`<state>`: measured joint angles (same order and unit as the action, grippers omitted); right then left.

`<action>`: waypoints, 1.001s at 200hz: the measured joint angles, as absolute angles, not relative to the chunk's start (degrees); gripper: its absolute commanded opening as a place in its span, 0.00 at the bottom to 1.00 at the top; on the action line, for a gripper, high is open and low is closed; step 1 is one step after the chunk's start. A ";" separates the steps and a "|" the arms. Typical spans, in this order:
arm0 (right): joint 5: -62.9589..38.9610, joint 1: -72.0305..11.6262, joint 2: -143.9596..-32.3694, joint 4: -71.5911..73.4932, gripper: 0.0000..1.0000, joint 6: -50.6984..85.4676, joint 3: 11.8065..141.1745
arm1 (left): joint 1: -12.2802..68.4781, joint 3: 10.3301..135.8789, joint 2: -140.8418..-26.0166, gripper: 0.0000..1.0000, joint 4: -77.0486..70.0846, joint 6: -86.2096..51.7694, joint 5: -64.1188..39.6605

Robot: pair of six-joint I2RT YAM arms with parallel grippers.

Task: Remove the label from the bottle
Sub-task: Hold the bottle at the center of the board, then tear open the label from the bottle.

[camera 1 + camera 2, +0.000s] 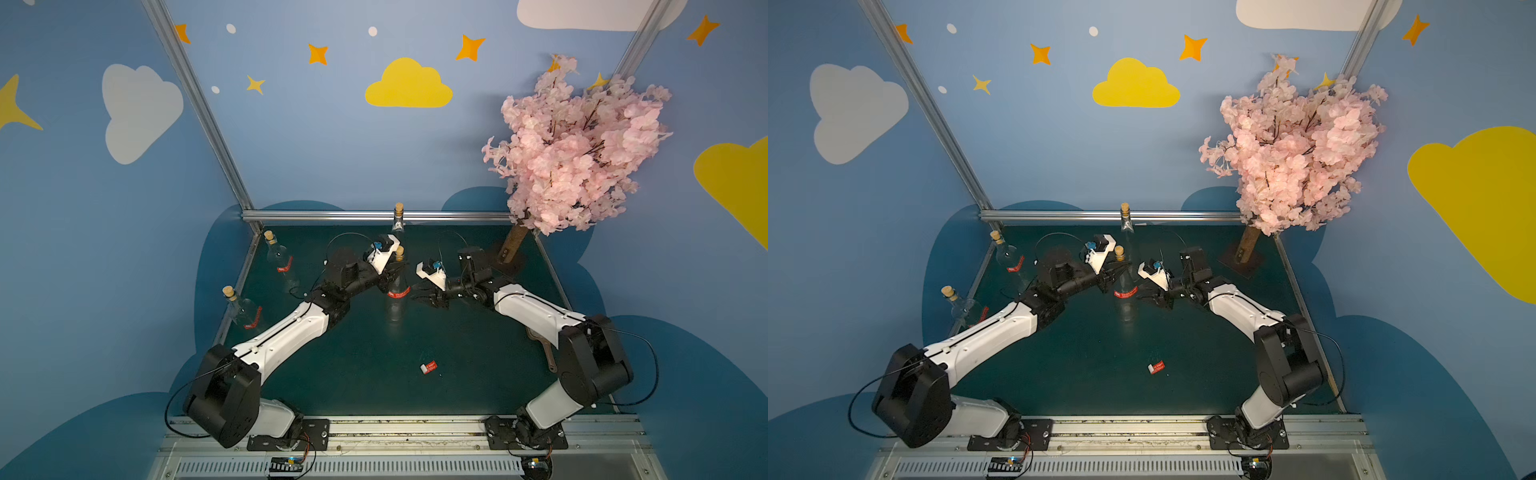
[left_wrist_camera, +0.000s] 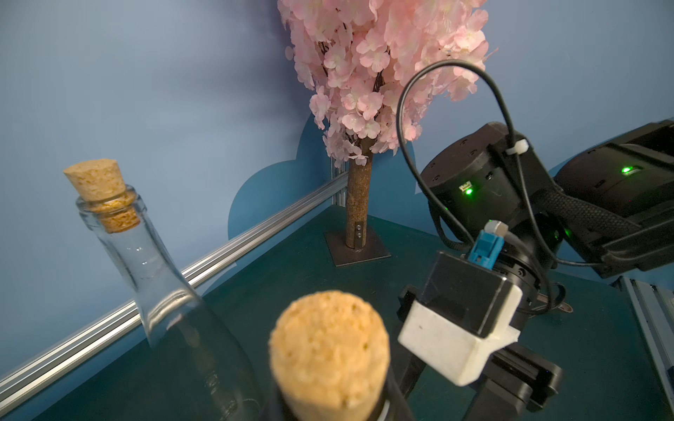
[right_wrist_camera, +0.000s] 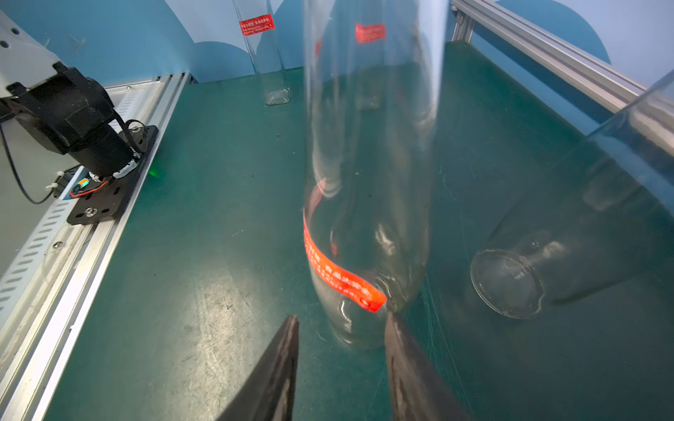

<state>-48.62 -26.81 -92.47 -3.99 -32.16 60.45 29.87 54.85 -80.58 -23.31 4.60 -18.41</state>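
The bottle point(image 1: 395, 309) stands upright in the middle of the bench point(image 1: 353, 365), with a cork point(image 1: 400, 252) in its top. The left hand point(image 1: 392, 273) is pressed together on the bottle just under the cork, so the bottle is held steady from above. The red label point(image 3: 339, 269) is wrapped round the glass below that, running across the bottle's tall line. One end of it can be seen sticking out loose. That loose end lies right in front of the right hand point(image 3: 342, 318), which is by far the nearer hand. The right hand is spread, and nothing is pinched in it. The loose end sits just past the gap between the tips, and one fingertip point(image 3: 395, 330) is just beside it, perhaps touching. It is judged that the tips must be closed on that end next. The strip would then need to be pulled sideways round the glass, not up or down.
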 measured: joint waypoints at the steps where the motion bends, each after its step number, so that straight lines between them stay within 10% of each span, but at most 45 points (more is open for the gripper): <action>1: -48.66 -26.81 -92.51 -3.99 0.40 -32.14 60.47 | 29.87 54.85 -80.58 0.26 -23.31 4.60 -18.41; 200: -52.47 -26.87 -95.66 -2.35 0.24 -31.99 63.11 | 29.23 54.85 -80.62 0.25 -23.40 4.12 -19.14</action>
<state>-52.47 -26.87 -95.66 -2.35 -31.99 63.11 29.23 54.85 -80.62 -23.40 4.12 -19.14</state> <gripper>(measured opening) 0.261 0.299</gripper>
